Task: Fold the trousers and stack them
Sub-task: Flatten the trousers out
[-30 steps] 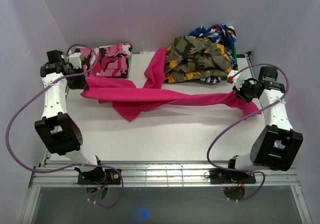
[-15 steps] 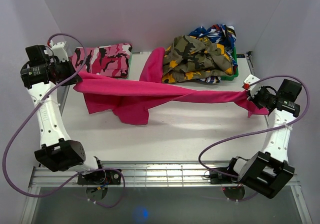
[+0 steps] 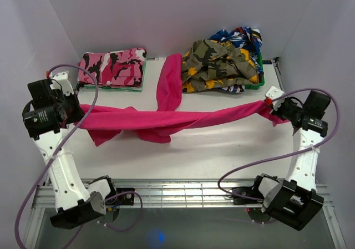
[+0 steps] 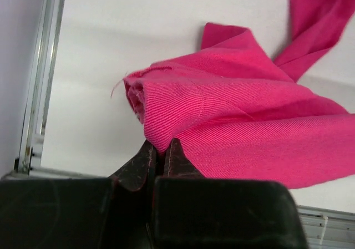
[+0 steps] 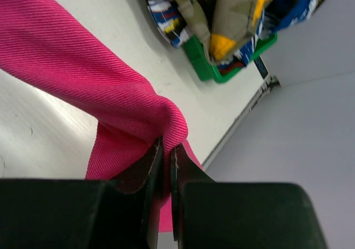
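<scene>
Trousers [image 3: 138, 120] now stretch nearer six o'clock, pinched tight in left jaws and right jaws. We pull evenly to untwist them.

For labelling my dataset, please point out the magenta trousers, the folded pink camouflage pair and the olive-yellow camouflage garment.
magenta trousers [image 3: 144, 121]: top view, on the stretched middle band.
folded pink camouflage pair [image 3: 113, 67]: top view, centre of its upper face.
olive-yellow camouflage garment [image 3: 219, 65]: top view, middle of the heap.

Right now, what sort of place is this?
Likely a lab robot cell for folding laundry: white walled-in table, left gripper and right gripper holding the trousers outstretched, green bin heaped with clothes.
</scene>
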### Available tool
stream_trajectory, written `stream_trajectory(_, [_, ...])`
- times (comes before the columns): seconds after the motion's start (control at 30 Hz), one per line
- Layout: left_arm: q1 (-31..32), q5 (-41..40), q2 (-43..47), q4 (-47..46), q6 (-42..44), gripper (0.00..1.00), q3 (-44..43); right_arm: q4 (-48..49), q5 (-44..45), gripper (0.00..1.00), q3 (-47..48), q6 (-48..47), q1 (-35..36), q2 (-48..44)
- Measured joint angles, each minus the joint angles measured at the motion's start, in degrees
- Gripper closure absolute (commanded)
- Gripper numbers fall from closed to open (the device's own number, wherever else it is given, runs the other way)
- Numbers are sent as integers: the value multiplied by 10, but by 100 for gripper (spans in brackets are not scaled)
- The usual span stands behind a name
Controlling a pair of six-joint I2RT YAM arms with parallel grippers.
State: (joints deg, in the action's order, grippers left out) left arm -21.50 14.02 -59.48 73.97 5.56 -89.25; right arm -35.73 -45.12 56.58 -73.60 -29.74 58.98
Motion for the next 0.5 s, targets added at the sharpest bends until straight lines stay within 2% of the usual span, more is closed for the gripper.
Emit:
stream_trajectory(0.27, [-12,-153,-117,-29,-89,100,61,194,109,92,-95,119,224,22])
stream_trajectory(0.5, [-37,-210,-181,-82,-127,100,115,329,174,92,-41,215,372,125])
